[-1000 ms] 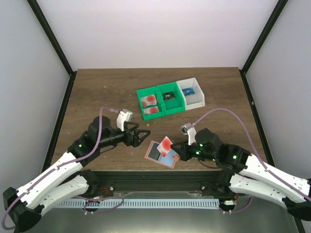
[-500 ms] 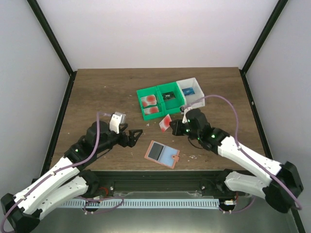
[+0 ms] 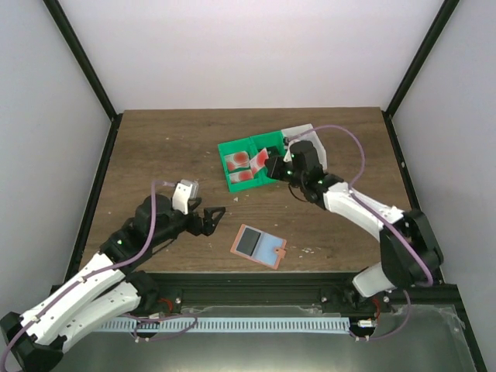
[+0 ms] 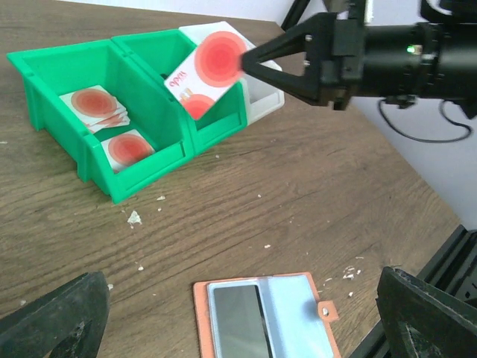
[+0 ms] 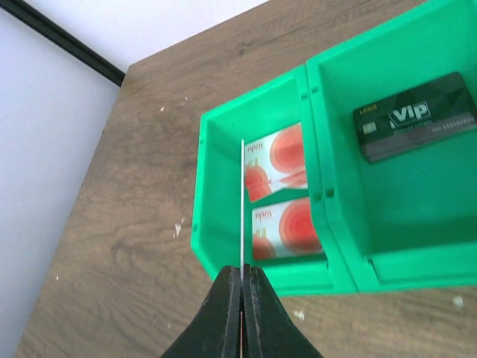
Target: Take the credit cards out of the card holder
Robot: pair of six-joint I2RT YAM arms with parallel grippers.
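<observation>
- As the top camera shows it, my right gripper point(image 3: 269, 163) sits out toward the far edge of the desk, right of centre, over the green bins point(image 3: 229, 184).
- Its fingers are pinched together on one card point(image 3: 259, 161), gripping it by a corner with the red blot facing up and left.
- In the right wrist view that card point(image 5: 242, 201) shows edge-on as a thin line, above the left green bin point(image 5: 200, 224).
- I think it hangs just above the bin rather than touching it, but the angle is poor.
- At least three more cards point(image 5: 279, 160) of the same kind lie flat in that left bin.
- A black card point(image 5: 417, 115) lies in the next green bin.
- The holder point(image 3: 259, 246) lies open and flat near the near edge, about mid-desk, blue-grey panels up, its tab point(image 4: 326, 310) pointing to the right edge.
- I can see no card sticking out of its pockets.
- My left gripper point(image 3: 221, 218) hovers left of the holder with its fingers spread wide, holding nothing and touching nothing.
</observation>
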